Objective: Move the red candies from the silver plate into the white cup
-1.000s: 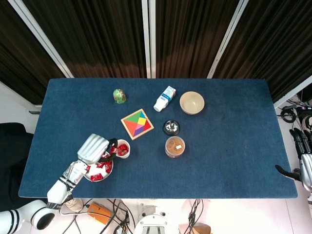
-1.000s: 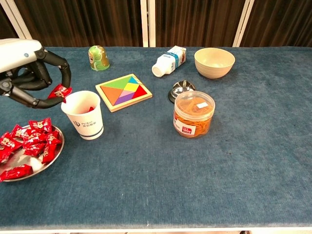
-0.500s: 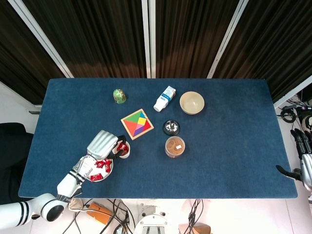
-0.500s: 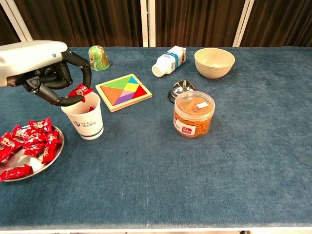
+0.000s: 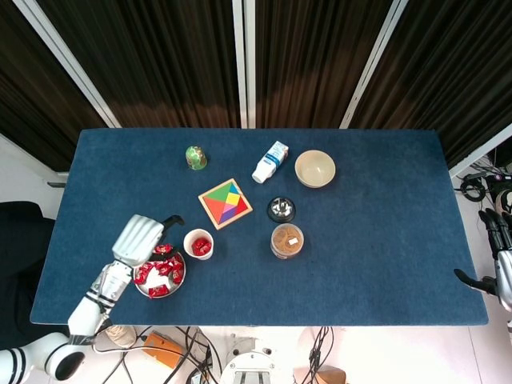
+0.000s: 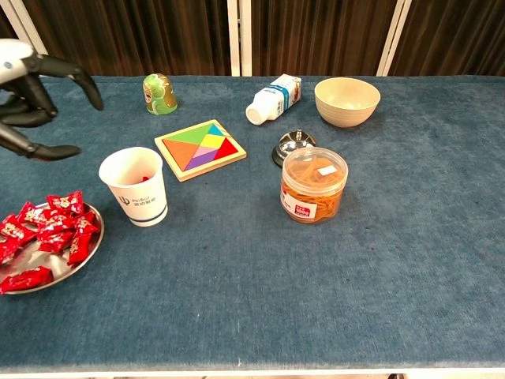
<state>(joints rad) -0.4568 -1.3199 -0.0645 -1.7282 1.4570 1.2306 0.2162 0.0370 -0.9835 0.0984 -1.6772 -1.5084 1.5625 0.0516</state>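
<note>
The white cup stands upright near the table's front left, with red candies inside it. Just left of it lies the silver plate, still carrying several red candies. My left hand hovers open above the plate's far-left side, fingers spread and holding nothing. My right hand hangs off the table's right edge, only partly seen, fingers apart and holding nothing.
Behind the cup lies a coloured tangram puzzle. A clear jar of orange contents, a silver bell, a tipped milk carton, a beige bowl and a green figure sit further back and right.
My left hand let a red candy go into the cup, opened its fingers and drew back to the left, away from the cup's rim.
</note>
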